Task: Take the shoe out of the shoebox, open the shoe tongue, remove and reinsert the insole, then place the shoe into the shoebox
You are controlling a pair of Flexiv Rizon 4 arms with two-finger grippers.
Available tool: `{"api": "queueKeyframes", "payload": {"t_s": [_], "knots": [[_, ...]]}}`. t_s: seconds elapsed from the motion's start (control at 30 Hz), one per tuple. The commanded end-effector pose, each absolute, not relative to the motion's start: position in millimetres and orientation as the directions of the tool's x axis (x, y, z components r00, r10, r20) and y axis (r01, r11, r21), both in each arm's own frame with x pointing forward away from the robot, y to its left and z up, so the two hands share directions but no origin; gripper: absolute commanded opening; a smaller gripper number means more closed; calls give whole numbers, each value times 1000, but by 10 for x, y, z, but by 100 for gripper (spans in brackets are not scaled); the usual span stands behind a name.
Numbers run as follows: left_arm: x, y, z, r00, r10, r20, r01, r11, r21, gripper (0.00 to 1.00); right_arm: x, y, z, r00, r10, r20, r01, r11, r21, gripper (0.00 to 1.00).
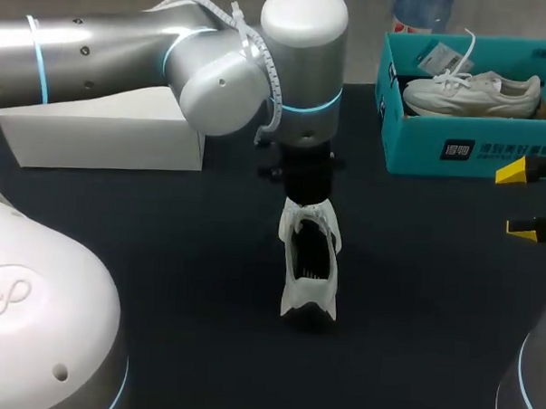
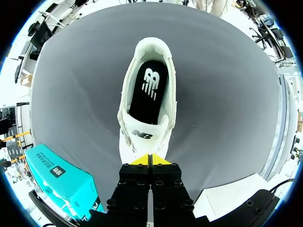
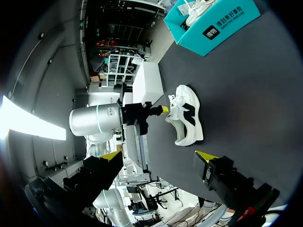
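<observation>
A white lace-up sneaker (image 1: 309,260) with a white-logoed black insole (image 2: 147,92) stands midway on the dark worktop (image 1: 162,254), heel toward the near edge. The left jaws, pressed together, touch its laced front; whether they pinch anything, I cannot tell. The right jaws hang spread near the right edge. A teal cardboard shoebox (image 1: 466,145) with black print, at the far right corner, holds another white sneaker (image 1: 473,94).
</observation>
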State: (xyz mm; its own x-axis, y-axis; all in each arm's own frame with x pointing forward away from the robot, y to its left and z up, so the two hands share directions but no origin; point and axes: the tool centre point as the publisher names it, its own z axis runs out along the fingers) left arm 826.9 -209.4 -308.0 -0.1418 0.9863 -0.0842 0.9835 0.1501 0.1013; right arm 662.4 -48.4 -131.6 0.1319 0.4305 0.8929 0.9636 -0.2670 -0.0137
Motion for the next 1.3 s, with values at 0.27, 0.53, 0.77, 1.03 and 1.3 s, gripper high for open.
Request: {"api": "queueKeyframes", "payload": {"t_s": [0.27,0.53,0.77,1.03,1.3], "knots": [[8055,-2063,-3255,-158,987,-16,987,159,9,0,6574,-479,-1313,135,433,891,961,-275,-12,100],[7976,-2060,-3152,-206,978,-36,978,207,18,0,6574,-479,-1313,135,433,891,961,-275,-12,100],[7940,-2062,-3152,-235,972,-20,972,235,11,0,6574,-479,-1313,135,433,891,961,-275,-12,100],[7762,-2030,-3189,-311,950,-7,949,311,-57,0,6574,-479,-1313,135,433,891,961,-275,-12,100],[7725,-2011,-3046,-474,880,-45,881,473,-34,0,6574,-479,-1313,135,433,891,961,-275,-12,100]]}}
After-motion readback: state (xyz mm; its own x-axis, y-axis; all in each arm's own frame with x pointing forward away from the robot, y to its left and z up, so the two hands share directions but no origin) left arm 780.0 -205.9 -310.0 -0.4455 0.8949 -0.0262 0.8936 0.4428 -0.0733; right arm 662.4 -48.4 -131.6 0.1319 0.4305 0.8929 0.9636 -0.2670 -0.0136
